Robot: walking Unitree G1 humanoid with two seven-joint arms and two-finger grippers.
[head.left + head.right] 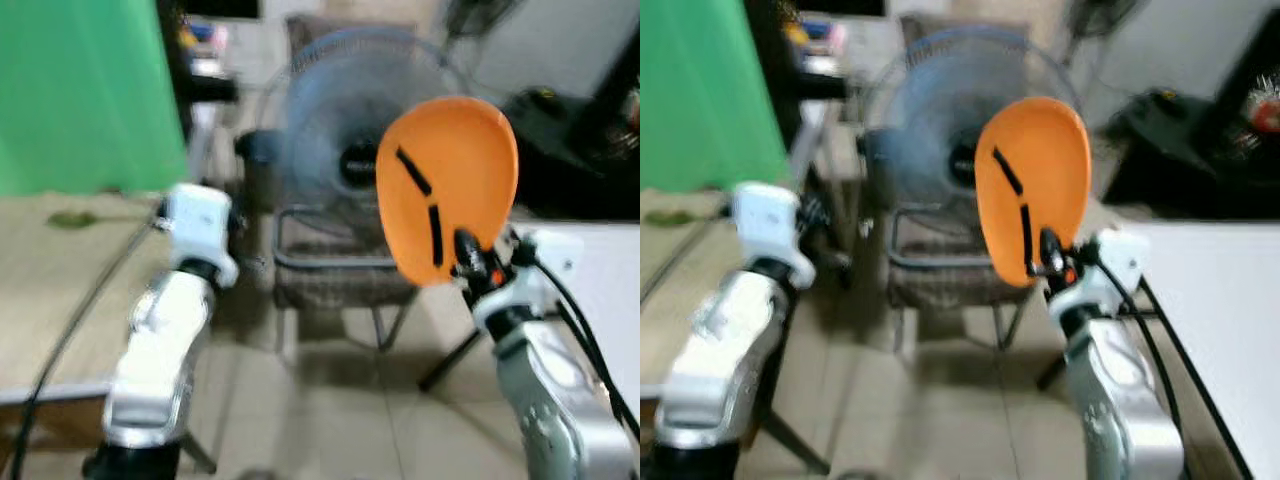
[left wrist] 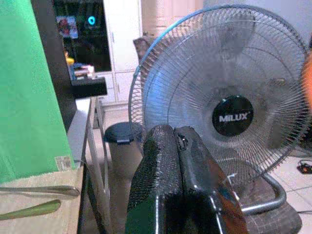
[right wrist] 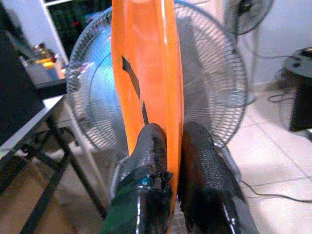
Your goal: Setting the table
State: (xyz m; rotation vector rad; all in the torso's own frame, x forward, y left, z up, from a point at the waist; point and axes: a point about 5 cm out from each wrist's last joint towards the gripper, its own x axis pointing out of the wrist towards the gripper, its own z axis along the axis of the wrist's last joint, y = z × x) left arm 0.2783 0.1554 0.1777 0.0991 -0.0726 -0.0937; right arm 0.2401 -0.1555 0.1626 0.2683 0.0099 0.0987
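An orange plate (image 1: 450,180) stands upright on its edge in the air, with two black tape strips on its face. My right gripper (image 1: 462,250) is shut on its lower rim; the right wrist view shows one finger on each side of the plate (image 3: 146,63). My left arm (image 1: 165,340) is raised at the left, beside a table with a beige cloth (image 1: 50,300). The left gripper (image 2: 178,134) is shut, its fingers pressed together with nothing between them. A spoon (image 2: 41,191) and a green utensil (image 2: 31,209) lie on that cloth.
A large standing fan (image 1: 345,150) is straight ahead, behind the plate, with a metal-framed chair (image 1: 330,280) at its base. A green screen (image 1: 80,90) rises at the left. A white table (image 1: 610,290) is at the right. A dark bin (image 2: 122,141) stands by the fan.
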